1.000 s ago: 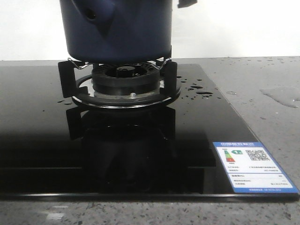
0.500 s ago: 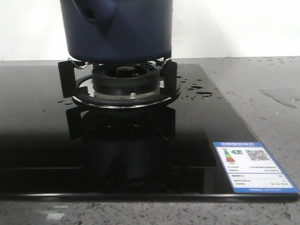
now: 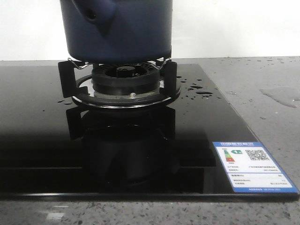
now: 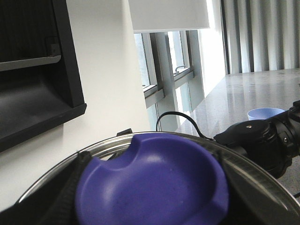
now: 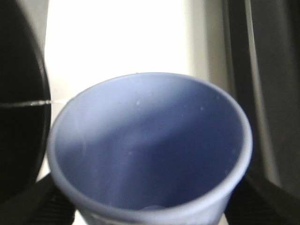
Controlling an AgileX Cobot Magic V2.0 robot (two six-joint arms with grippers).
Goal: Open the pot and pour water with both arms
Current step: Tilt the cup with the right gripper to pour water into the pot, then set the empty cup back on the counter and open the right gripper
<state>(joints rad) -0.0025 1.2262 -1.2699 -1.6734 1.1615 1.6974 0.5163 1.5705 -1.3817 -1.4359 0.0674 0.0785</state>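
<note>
The dark navy pot (image 3: 117, 33) stands on the burner, its handle socket (image 3: 91, 14) facing me; its top is cut off by the frame. Water shows as drops (image 3: 199, 90) on the black glass and a thin puddle (image 3: 281, 96) on the counter to the right. Neither gripper shows in the front view. My left gripper (image 4: 152, 206) is shut on the blue dished knob (image 4: 154, 183) of a steel-rimmed lid (image 4: 262, 180). My right gripper (image 5: 150, 211) is shut on the pale blue cup (image 5: 150, 140), which also shows in the left wrist view (image 4: 263, 113).
The burner stand (image 3: 124, 79) sits on a black glass cooktop (image 3: 37, 117) with a blue-edged sticker (image 3: 253, 166) at its front right corner. Grey speckled counter lies to the right and in front. A dark wall shelf (image 4: 33, 108) and windows show behind the lid.
A dark part at the top edge of the front view, seen just right of the pot earlier, has gone out of view. The pot and the drops have not moved.
</note>
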